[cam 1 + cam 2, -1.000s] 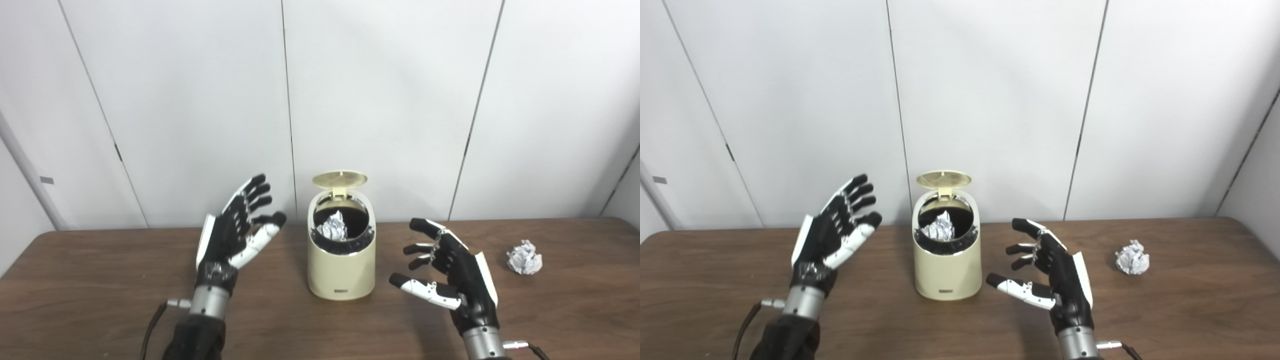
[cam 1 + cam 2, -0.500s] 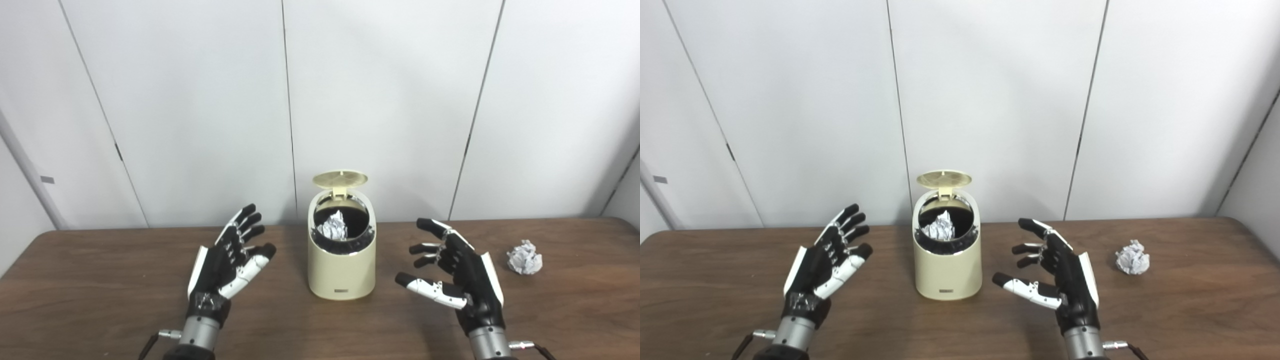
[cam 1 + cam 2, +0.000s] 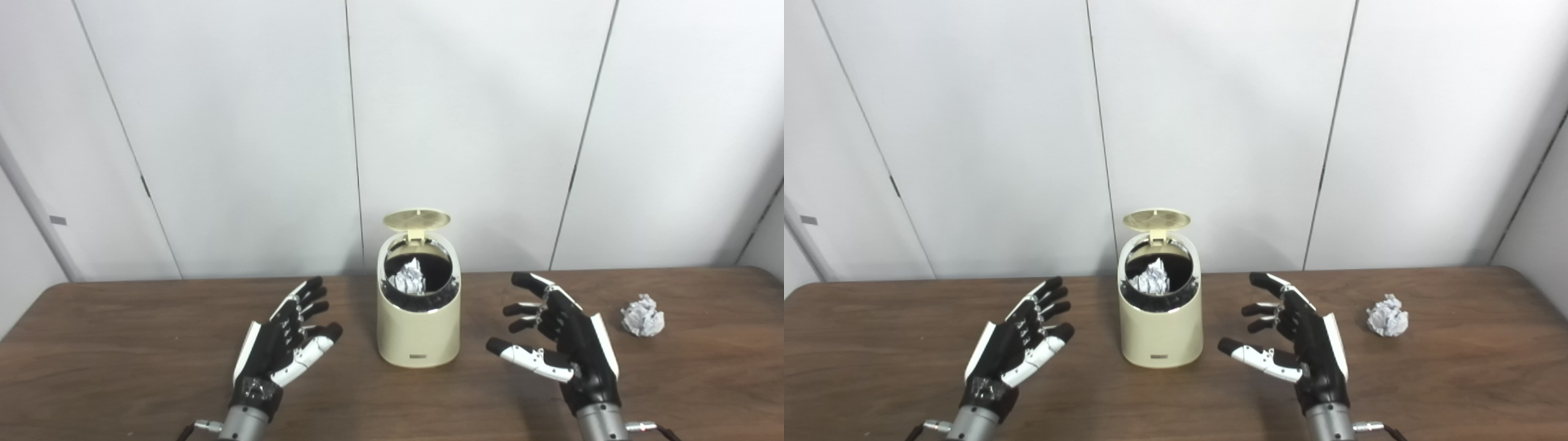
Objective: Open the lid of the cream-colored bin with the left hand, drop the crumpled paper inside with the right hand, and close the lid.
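A cream bin [image 3: 418, 327] stands in the middle of the brown bench [image 3: 122, 343], its round lid [image 3: 416, 219] tipped up at the back. A ball of crumpled paper [image 3: 409, 278] lies inside the dark opening. The left hand [image 3: 283, 346] hovers left of the bin, fingers [image 3: 306, 300] spread, holding nothing. The right hand [image 3: 563, 343] hovers on the other side, also spread and empty. A second paper ball [image 3: 642, 315] rests on the bench further right, well apart from the bin.
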